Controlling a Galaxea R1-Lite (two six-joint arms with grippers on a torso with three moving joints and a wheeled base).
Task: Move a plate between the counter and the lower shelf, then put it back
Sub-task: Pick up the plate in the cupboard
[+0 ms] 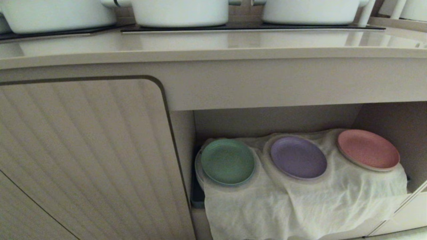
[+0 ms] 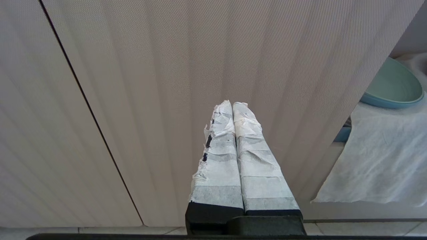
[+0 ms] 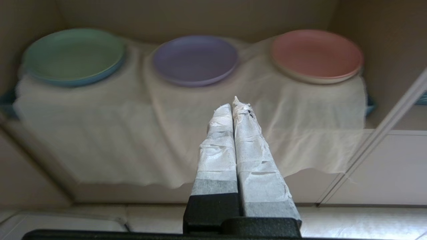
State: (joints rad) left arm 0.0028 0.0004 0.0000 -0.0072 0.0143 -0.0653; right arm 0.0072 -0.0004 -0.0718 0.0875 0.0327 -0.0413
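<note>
Right gripper (image 3: 233, 101) is the one I'm working, jaws pressed flat together on nothing, pointing into the lower shelf (image 1: 277, 120) with the lilac plate (image 3: 196, 59) just beyond the tips and a touch to their green-plate side. It sits on the middle hump of the white cloth (image 3: 160, 133), well short of any contact. To take it cleanly I reckon I must part the jaws first, come in low over the cloth's hanging front, and pinch the near rim only; the rim is shallow, so a level, slightly under-reaching bite looks safest, and I'd watch that a finger doesn't snag the cloth and drag all three plates. Beyond the tips to one side is the green plate (image 3: 74, 53), to the other the pink plate (image 3: 317, 55), each on its own hump, nothing lying in any of them. Up on the counter (image 1: 213, 43) stand white pots (image 1: 180, 11) on the black hob; I can't see inside them. Left gripper (image 2: 232, 106) is parked, jaws closed and empty, facing the ribbed cabinet door (image 2: 166, 66).
</note>
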